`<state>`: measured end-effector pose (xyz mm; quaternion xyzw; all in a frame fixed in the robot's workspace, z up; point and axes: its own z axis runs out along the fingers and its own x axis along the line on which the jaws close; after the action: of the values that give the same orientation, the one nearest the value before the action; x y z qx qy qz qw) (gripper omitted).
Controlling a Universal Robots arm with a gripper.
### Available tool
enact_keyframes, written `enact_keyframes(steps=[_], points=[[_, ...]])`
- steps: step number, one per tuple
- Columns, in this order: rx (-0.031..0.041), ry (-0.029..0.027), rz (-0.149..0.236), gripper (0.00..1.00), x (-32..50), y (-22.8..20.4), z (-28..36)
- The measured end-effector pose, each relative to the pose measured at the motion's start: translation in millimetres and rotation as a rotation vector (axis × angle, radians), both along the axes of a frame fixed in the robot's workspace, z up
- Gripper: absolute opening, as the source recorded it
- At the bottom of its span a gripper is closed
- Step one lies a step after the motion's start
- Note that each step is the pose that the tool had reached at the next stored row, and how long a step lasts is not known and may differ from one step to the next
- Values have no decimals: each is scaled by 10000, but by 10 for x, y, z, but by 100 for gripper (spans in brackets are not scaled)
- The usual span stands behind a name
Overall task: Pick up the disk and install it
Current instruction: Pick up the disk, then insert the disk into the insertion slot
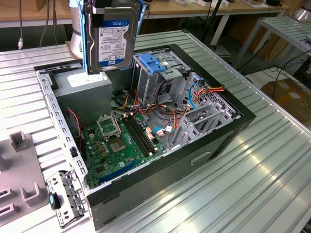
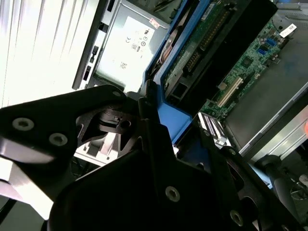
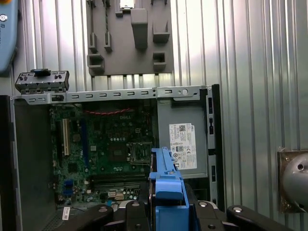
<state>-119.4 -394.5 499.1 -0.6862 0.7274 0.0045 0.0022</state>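
The disk [image 1: 111, 41] hangs upright in the air above the back of the open computer case, its white label with the blue stripe facing the exterior camera and blue carrier rails [image 1: 86, 39] along its sides. My gripper [image 1: 114, 5] is shut on its upper end, at the exterior view's top edge. In the first wrist view the blue carrier [image 3: 166, 185] sits between the black fingers [image 3: 137, 216], with the case straight below. The second wrist view shows the disk's green circuit-board side [image 2: 204, 41] and a blue rail [image 2: 168, 120] clamped in the gripper [image 2: 156, 125].
The black case [image 1: 245, 116] lies open on the ribbed metal table. Inside are the grey power-supply box [image 1: 90, 85], a metal drive cage with a blue latch [image 1: 150, 63], the green motherboard [image 1: 121, 143] and loose cables. A grey fixture plate [image 1: 19, 187] and a metal bracket [image 1: 65, 199] lie at the exterior view's left.
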Motion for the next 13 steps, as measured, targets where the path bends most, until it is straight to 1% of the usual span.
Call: enact_keyframes(steps=[7,13], points=[[1,0,1,37,10,-3,0],[0,0,-1,37,9,-47,0]])
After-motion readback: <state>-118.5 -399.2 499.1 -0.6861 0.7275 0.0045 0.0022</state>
